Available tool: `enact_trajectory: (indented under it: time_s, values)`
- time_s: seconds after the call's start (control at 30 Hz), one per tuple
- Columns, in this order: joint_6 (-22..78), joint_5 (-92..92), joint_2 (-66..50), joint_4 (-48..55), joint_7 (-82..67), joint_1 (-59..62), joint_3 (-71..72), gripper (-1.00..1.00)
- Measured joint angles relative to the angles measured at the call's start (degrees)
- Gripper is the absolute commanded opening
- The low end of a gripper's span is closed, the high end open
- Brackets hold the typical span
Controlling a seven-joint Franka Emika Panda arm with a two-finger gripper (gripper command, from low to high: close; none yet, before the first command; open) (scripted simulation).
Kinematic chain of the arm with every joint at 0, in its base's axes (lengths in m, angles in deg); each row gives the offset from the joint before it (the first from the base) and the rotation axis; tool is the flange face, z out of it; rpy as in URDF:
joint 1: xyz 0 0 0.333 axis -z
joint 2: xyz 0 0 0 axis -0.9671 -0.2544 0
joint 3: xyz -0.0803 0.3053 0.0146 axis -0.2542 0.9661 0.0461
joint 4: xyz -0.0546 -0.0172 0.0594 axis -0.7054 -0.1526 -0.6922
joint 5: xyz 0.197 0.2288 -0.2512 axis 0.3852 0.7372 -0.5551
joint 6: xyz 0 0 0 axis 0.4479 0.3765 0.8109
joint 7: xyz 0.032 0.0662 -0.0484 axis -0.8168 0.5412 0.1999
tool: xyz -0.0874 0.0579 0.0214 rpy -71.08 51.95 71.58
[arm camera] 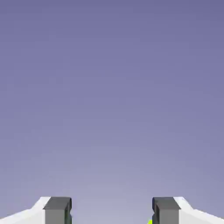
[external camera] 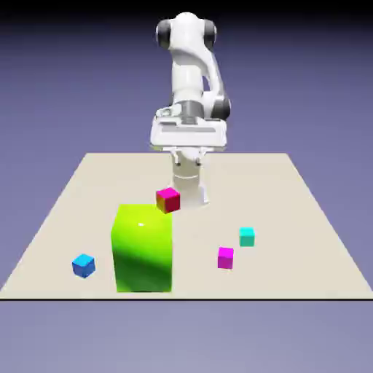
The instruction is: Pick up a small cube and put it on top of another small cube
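The small bright blue cube [external camera: 84, 265] lies on the table near the front, toward the exterior view's left. My gripper [external camera: 188, 157] hangs high above the table's far side, well away from that cube. In the hand view the gripper [arm camera: 111, 213] is open, and only the plain backdrop shows between its two grey fingertips [arm camera: 57, 211]. No cube shows in the hand view.
A big green block [external camera: 143, 248] stands just right of the blue cube. One magenta cube [external camera: 167, 199] sits on top of the block, and another magenta cube [external camera: 226, 257] and a teal cube [external camera: 247, 237] lie to the right. The table's front edge [external camera: 218, 298] runs close below.
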Motion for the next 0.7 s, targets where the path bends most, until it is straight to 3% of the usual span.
enact_trajectory:
  time_s: [0.6, 0.7]
  values:
    - [28.32, 28.36, -37.36, 35.20, 32.47, 7.32, -11.91, 0.00]
    - [30.74, 32.22, -43.49, 36.80, 37.60, 6.66, -17.06, 0.00]
